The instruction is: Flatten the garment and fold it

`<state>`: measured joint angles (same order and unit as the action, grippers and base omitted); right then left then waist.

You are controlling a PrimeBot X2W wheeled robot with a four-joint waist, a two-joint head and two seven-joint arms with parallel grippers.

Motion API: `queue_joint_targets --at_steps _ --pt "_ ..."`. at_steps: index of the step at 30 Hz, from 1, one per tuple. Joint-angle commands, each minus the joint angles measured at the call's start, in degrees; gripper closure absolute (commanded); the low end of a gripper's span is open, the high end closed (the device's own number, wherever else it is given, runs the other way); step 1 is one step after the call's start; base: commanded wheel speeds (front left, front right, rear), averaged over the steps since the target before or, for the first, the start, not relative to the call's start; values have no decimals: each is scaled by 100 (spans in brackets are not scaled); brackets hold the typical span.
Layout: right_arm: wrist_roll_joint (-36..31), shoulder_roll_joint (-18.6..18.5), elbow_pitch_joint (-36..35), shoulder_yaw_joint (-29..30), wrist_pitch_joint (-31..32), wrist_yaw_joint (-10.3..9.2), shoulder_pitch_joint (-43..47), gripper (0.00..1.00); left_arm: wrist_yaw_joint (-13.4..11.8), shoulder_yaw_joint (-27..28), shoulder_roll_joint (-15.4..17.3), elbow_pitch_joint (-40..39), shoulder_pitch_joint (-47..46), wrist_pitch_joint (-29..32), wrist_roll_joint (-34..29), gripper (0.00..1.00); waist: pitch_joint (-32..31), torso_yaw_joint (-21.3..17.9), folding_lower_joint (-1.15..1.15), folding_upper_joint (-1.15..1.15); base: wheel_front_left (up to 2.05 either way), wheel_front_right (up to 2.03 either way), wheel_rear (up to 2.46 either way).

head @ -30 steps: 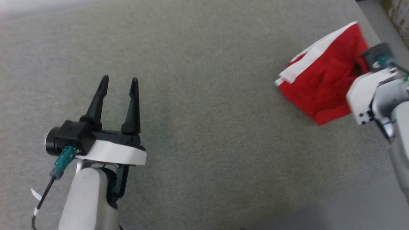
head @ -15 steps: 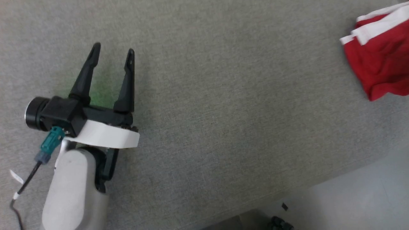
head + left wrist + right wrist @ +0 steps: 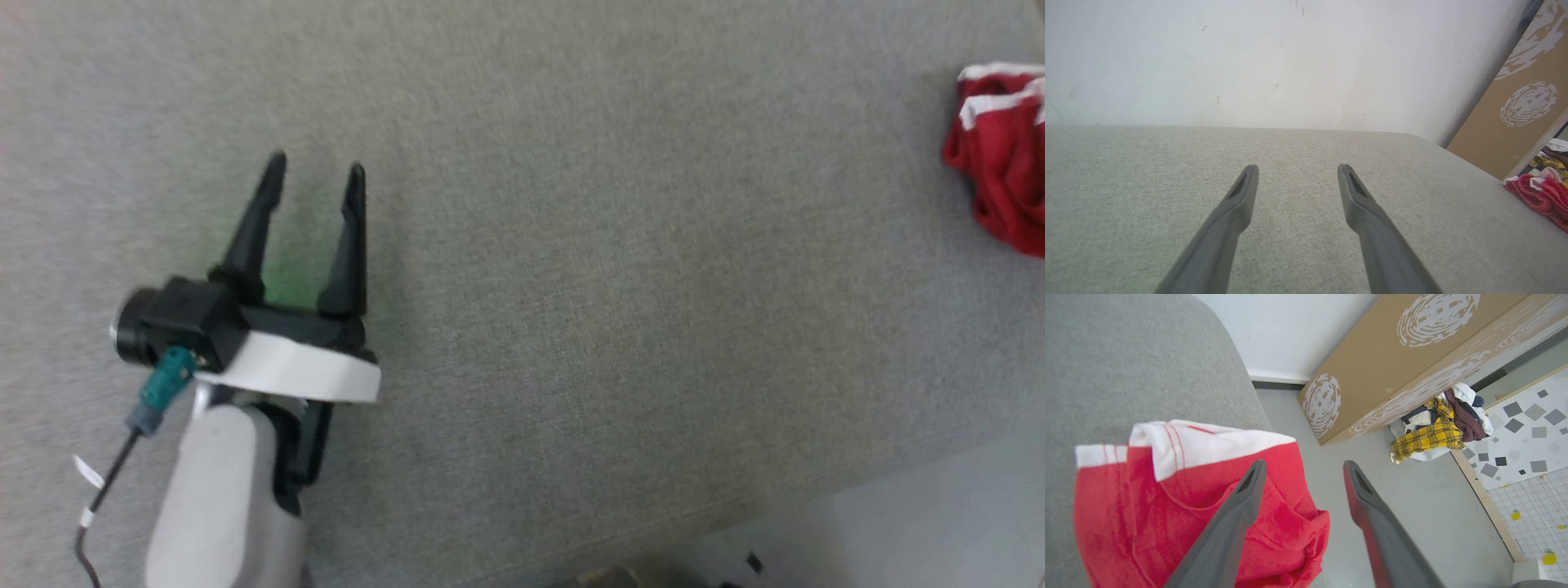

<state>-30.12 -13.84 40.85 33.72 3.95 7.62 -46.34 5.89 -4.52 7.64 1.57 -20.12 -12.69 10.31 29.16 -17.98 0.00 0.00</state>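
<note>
Jaws wide open, both empty. My left gripper (image 3: 316,166) over grey pad (image 3: 571,286). My right gripper (image 3: 1304,464) above red shorts (image 3: 1126,506).

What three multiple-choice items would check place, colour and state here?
1. Where on the grey surface do the red shorts lie?
A. its middle
B. its right edge
C. its left edge

2. What colour is the shorts' trim?
A. white
B. blue
C. black

3. How is the left end effector?
A. shut on the shorts
B. open, holding nothing
C. shut, holding nothing

Key:
1 B: the head view has them at the surface's far right.
2 A: white bands run along the red fabric.
3 B: its fingers stand apart over bare surface.
</note>
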Motion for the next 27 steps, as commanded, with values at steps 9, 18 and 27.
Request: queue_joint_targets --at_steps 9,18,27 --pt "1404 225 -155 -921 -1348 -13 612 0 -86 9 -289 651 572 -212 368 0 -1746 800 0 0 0 0 0" --pt "2805 484 -1977 -2091 -1566 -13 2103 0 -167 18 -411 901 846 -228 529 0 -2408 1466 0 0 0 0 0" --pt "3289 837 -3687 -2519 -1263 -13 3620 0 -166 52 -455 1083 1061 -229 528 0 -2778 1956 0 0 0 0 0"
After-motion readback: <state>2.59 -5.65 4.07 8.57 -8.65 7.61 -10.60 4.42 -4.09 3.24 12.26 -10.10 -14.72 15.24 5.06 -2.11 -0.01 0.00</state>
